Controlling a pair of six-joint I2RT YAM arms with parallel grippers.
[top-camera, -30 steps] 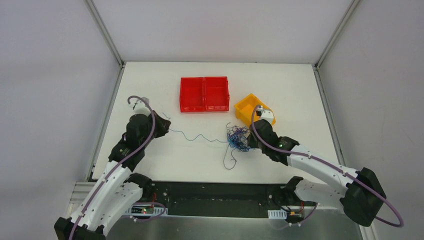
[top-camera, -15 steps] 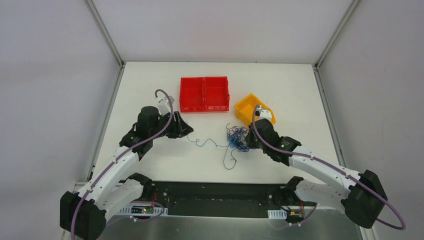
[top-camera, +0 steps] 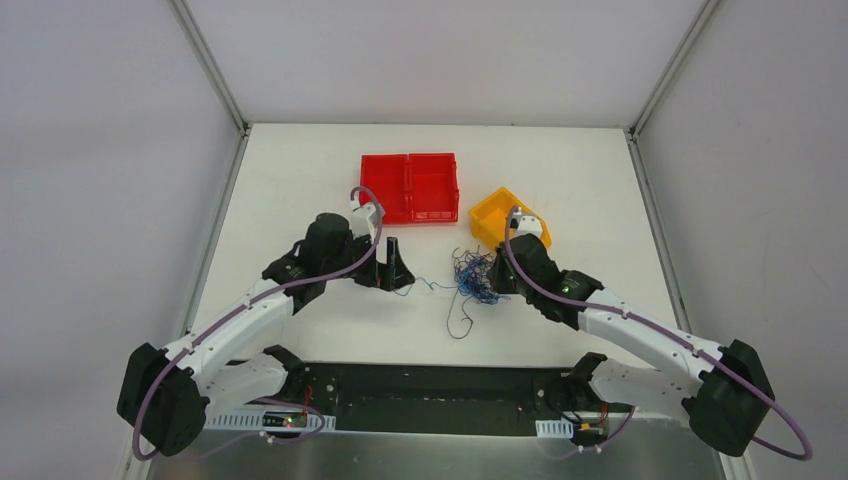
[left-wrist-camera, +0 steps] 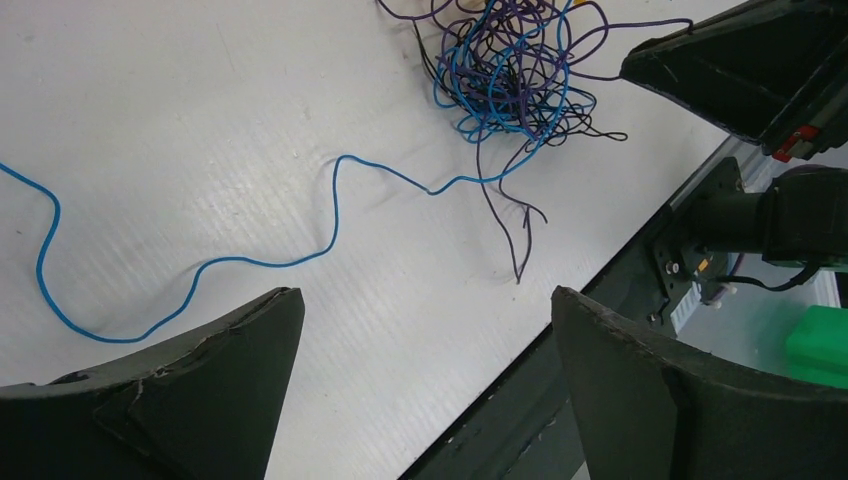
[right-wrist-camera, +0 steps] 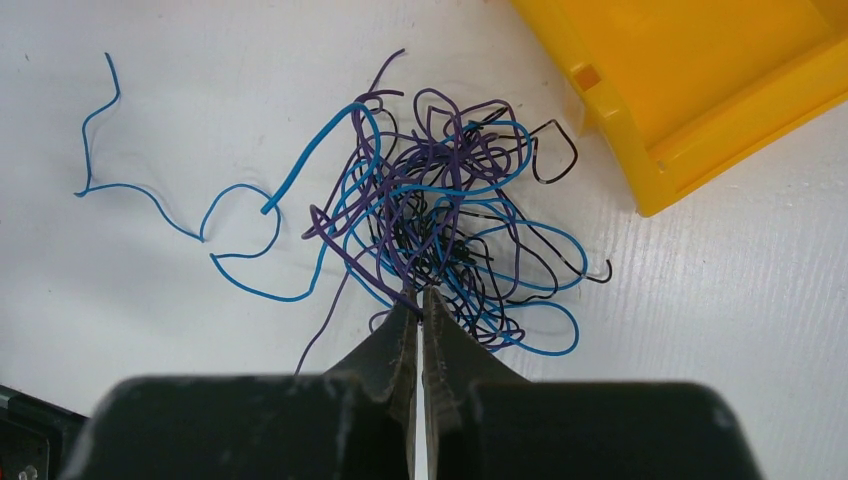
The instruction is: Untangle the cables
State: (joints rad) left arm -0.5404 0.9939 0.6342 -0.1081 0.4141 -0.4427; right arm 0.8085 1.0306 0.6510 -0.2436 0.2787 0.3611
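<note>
seen from above, a white table (top-camera: 300, 180) with two robot arms reaching in from its near edge.

the cables (top-camera: 475, 275) lie in a small knotted clump of blue, purple and dark wires, a little right of the table's centre. the clump sits just in front of a yellow bin (top-camera: 495, 215). in the right wrist view a dark loop of the clump comes close to the bin's corner. a red bin (top-camera: 410, 187) with two compartments stands farther back, left of the yellow one and apart from the clump.

one blue wire (left-wrist-camera: 335, 200) runs out of the clump to the left in loose waves, lying flat on the table. a dark strand (top-camera: 460, 325) trails from the clump toward the near edge.

the left gripper (left-wrist-camera: 425, 295) hangs over the table left of the clump. its fingers (left-wrist-camera: 200, 400) are spread wide apart with nothing between them. the blue wire curves past the tip of one finger, and it is unclear whether they touch.

the right gripper (right-wrist-camera: 418, 300) is at the right side of the clump with its two fingers pressed together. the tips rest at the clump's edge among the blue and purple loops. whether a strand is pinched between them cannot be told.
</note>
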